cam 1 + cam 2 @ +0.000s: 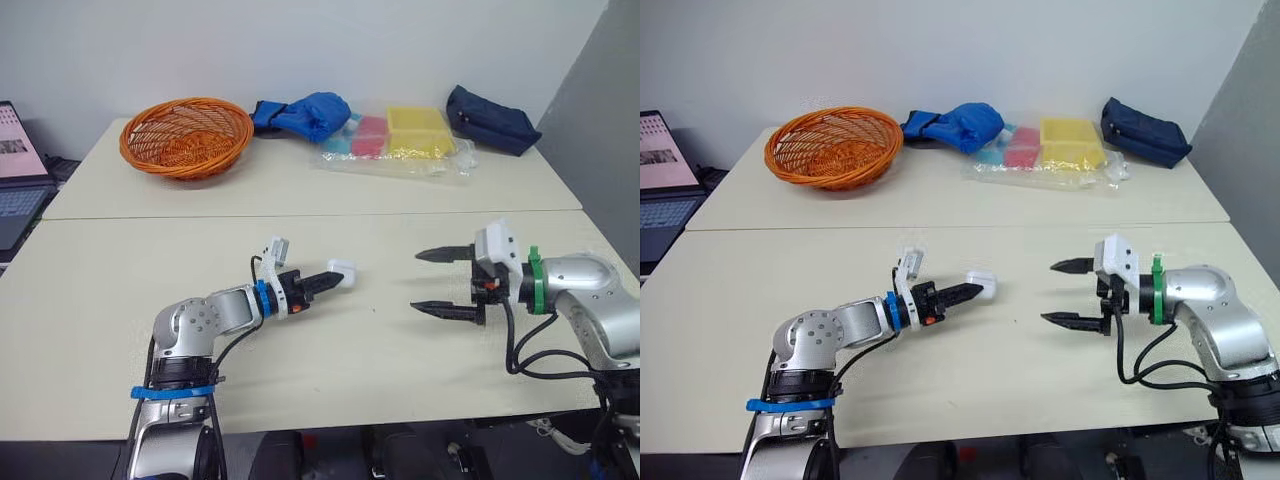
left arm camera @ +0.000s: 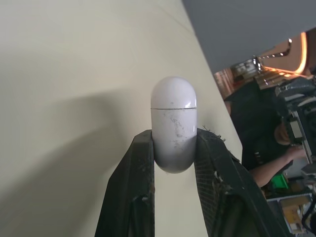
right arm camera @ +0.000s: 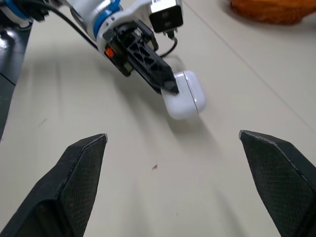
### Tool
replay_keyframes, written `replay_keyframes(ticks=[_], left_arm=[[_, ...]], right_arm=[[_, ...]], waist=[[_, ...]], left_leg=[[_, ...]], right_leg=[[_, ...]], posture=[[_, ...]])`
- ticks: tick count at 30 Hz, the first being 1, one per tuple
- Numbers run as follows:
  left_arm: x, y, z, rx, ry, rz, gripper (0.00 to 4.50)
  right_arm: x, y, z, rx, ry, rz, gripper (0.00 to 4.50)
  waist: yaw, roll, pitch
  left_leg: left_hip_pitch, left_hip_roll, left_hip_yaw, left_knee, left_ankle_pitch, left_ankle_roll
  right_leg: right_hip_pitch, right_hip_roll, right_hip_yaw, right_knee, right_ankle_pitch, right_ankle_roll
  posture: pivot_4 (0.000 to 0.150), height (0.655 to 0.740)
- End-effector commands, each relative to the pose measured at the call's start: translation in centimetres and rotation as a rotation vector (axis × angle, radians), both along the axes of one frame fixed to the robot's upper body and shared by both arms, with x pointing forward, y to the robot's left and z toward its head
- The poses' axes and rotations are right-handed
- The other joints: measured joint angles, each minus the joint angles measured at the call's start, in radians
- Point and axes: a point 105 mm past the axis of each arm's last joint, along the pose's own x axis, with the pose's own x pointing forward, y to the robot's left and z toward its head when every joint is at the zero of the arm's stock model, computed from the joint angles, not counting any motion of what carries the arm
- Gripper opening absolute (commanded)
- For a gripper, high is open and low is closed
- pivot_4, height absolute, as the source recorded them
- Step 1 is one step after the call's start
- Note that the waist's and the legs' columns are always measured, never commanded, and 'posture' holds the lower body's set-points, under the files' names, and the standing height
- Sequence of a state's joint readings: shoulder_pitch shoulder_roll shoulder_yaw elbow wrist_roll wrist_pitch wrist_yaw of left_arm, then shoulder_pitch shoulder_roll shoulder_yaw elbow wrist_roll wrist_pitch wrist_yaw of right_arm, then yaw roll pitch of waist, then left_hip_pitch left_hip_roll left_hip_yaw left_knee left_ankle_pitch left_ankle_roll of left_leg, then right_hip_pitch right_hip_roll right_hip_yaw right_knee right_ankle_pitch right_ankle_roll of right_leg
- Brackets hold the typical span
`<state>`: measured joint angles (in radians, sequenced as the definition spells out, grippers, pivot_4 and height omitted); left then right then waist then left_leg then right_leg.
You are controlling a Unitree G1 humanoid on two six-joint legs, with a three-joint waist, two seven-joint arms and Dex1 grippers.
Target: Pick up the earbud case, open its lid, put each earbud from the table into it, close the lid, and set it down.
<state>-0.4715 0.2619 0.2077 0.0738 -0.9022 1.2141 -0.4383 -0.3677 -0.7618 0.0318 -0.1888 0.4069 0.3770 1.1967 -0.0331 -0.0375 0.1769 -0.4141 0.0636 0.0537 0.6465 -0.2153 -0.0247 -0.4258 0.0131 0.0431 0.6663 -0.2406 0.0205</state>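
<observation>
Gripping the earbud case [image 1: 345, 270], your left end effector [image 1: 334, 279] has the pickup in hand; next bring the open right end effector [image 1: 416, 282] over to lift its lid [image 2: 174, 91].

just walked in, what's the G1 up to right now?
The left gripper is shut on the white earbud case, pinching its lower body low over the table. The lid sticks out past the fingertips and is closed. The right gripper is open and points toward the case, well apart from it, touching nothing. So the case is picked up, but the lid is not yet opened.
</observation>
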Motion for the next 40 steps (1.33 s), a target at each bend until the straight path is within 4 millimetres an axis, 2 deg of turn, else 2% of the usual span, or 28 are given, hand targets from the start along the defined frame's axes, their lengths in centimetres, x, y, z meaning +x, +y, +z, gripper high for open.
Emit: replay_keyframes(ticks=[1, 6, 10, 15, 18, 21, 22, 23, 26, 29, 32, 33, 36, 40], left_arm=[[-0.1, 0.4, -1.5, 0.013, 0.086, 0.044, 0.74], [0.0, 0.1, -2.1, 0.023, 0.122, 0.051, 0.74], [0.5, 1.0, -2.4, 0.049, 0.145, 0.094, 2.01], [0.6, 2.6, -1.6, 0.072, 0.127, 0.113, 3.63], [-0.2, 5.8, -1.3, 0.151, 0.135, 0.127, 4.48], [-0.8, 8.0, -0.8, 0.211, 0.128, 0.136, 4.48], [-0.8, 9.6, 0.3, 0.230, 0.080, 0.161, 4.48], [-0.5, 11.7, 2.0, 0.321, -0.081, 0.178, 4.48], [-0.5, 13.9, 4.7, 0.517, -0.386, 0.106, 4.48], [-0.2, 15.6, 5.6, 0.659, -0.556, 0.062, 4.48], [-0.3, 18.5, 5.6, 0.939, -0.784, -0.020, 4.48], [-0.2, 19.0, 5.6, 1.005, -0.844, -0.029, 4.48], [0.4, 18.8, 6.3, 0.908, -0.835, 0.002, 4.48], [1.2, 18.2, 6.6, 0.883, -0.837, -0.011, 4.48]], right_arm=[[0.4, 0.0, 0.9, 0.003, -0.078, -0.009, 4.48], [0.8, 0.0, 1.1, 0.027, -0.083, -0.033, 4.48], [1.3, 0.0, 1.4, 0.030, -0.087, -0.044, 4.50], [1.9, -0.8, 0.8, 0.018, -0.076, -0.062, 4.50], [2.1, -1.5, 0.5, -0.006, -0.070, -0.059, 4.50], [2.5, -1.9, 0.5, -0.013, -0.074, -0.064, 4.50], [2.7, -2.4, 0.6, -0.017, -0.079, -0.073, 4.50], [2.9, -3.0, 0.7, -0.023, -0.086, -0.087, 4.50], [3.2, -4.0, 0.8, -0.034, -0.099, -0.098, 4.50], [3.2, -4.6, 0.9, -0.032, -0.105, -0.102, 4.50], [3.4, -5.4, 1.1, -0.027, -0.126, -0.140, 4.50], [3.4, -5.5, 1.2, -0.023, -0.129, -0.141, 4.50], [3.1, -5.0, 1.5, 0.005, -0.117, -0.129, 4.50], [3.1, -4.8, 1.4, -0.004, -0.114, -0.121, 4.50]], waist=[[0.000, 0.000, 0.000], [0.000, 0.000, 0.000], [-0.001, 0.000, 0.000], [-0.002, 0.000, -0.001], [-0.012, 0.000, -0.001], [-0.030, -0.001, -0.001], [-0.033, -0.001, -0.001], [-0.036, -0.001, 0.000], [-0.045, -0.003, 0.001], [-0.026, -0.002, 0.001], [-0.014, -0.002, 0.001], [-0.011, -0.002, 0.001], [0.001, -0.002, 0.001], [0.006, -0.002, 0.001]], left_leg=[[0.002, 0.000, 0.000, 0.000, 0.000, 0.000], [0.007, 0.000, 0.001, -0.001, 0.000, 0.000], [0.007, 0.000, 0.001, -0.001, 0.000, 0.000], [0.009, 0.000, 0.001, -0.001, 0.000, 0.000], [0.011, 0.001, 0.002, -0.002, 0.000, 0.000], [0.014, 0.000, 0.003, -0.003, 0.000, 0.000], [0.015, 0.000, 0.003, -0.003, 0.000, 0.000], [0.015, 0.000, 0.002, -0.003, 0.000, 0.000], [0.015, 0.001, -0.002, -0.004, 0.000, 0.000], [0.015, 0.000, -0.003, -0.005, 0.000, -0.001], [0.014, 0.000, 0.001, -0.005, 0.000, -0.001], [0.014, 0.000, 0.003, -0.005, 0.000, -0.001], [0.012, 0.001, 0.006, -0.006, -0.001, -0.001], [0.011, -0.001, 0.005, -0.006, -0.001, -0.002]], right_leg=[[0.002, 0.000, 0.000, 0.000, 0.000, 0.000], [0.006, 0.000, 0.001, 0.000, 0.000, -0.001], [0.006, 0.000, 0.001, 0.000, 0.000, -0.001], [0.006, 0.001, 0.002, 0.000, 0.000, -0.001], [0.007, 0.002, 0.003, 0.001, 0.000, -0.001], [0.006, 0.002, 0.005, 0.006, -0.001, -0.004], [0.006, 0.002, 0.005, 0.009, -0.002, -0.005], [0.006, 0.002, 0.005, 0.010, -0.003, -0.006], [0.003, 0.003, 0.004, 0.014, -0.006, -0.013], [0.004, 0.002, 0.001, 0.014, -0.011, -0.020], [0.003, 0.000, 0.002, 0.012, -0.011, -0.020], [0.003, -0.002, 0.003, 0.011, -0.012, -0.020], [0.001, -0.007, 0.002, 0.009, -0.012, -0.019], [0.001, -0.005, 0.001, 0.010, -0.013, -0.016]], posture=[[0.150, 0.7400], [0.150, 0.7400], [0.150, 0.7400], [0.150, 0.7400], [0.150, 0.7400], [0.150, 0.7400], [0.150, 0.7400], [0.150, 0.7400], [0.150, 0.7400], [0.150, 0.7400], [0.150, 0.7400], [0.150, 0.7400], [0.150, 0.7400], [0.150, 0.7400]])
